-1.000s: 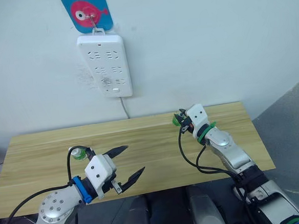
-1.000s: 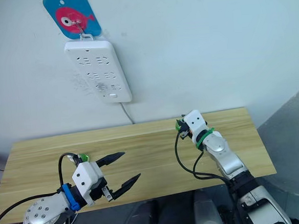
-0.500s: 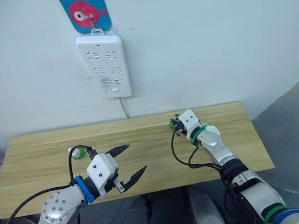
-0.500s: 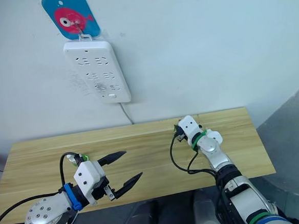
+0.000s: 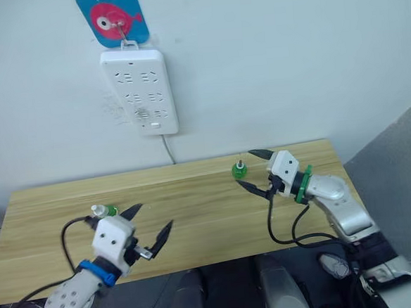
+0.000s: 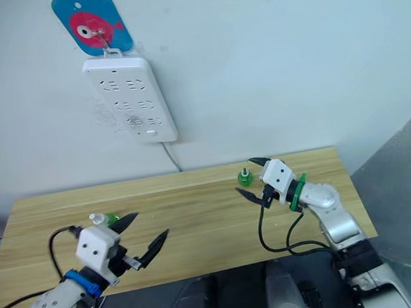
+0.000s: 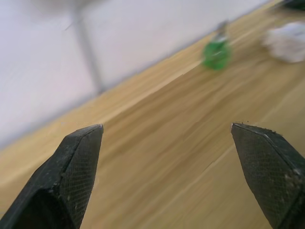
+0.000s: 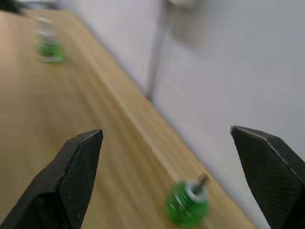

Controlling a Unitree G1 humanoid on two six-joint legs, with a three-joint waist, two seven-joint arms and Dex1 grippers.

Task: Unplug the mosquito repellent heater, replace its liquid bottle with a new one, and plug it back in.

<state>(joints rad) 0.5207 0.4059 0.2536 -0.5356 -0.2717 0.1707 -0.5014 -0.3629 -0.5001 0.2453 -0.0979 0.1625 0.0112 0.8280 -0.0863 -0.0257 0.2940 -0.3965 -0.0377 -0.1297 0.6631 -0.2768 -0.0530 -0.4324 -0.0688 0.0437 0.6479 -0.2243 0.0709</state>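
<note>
A small green liquid bottle [image 5: 240,169] with a thin wick stands upright on the wooden table [image 5: 194,197], close to the wall. My right gripper [image 5: 254,170] is open, its fingertips just to the right of that bottle and apart from it; the bottle [image 8: 187,205] shows low between the fingers. A second green bottle [image 5: 102,211] with a white cap stands at the table's left, just behind my left gripper [image 5: 150,223], which is open and empty. The mosquito repellent heater lies on the table to the right of the small green bottle.
A long white power strip [image 5: 139,92] hangs on the wall from a hook on a blue card with a pink fish [image 5: 109,16]. Its cord [image 5: 168,149] drops behind the table. The table's right end lies beyond my right arm.
My right gripper has opened and let go of the green bottle, which now stands on the table. The right arm has swung to the right. My left arm has drawn back to the left.
</note>
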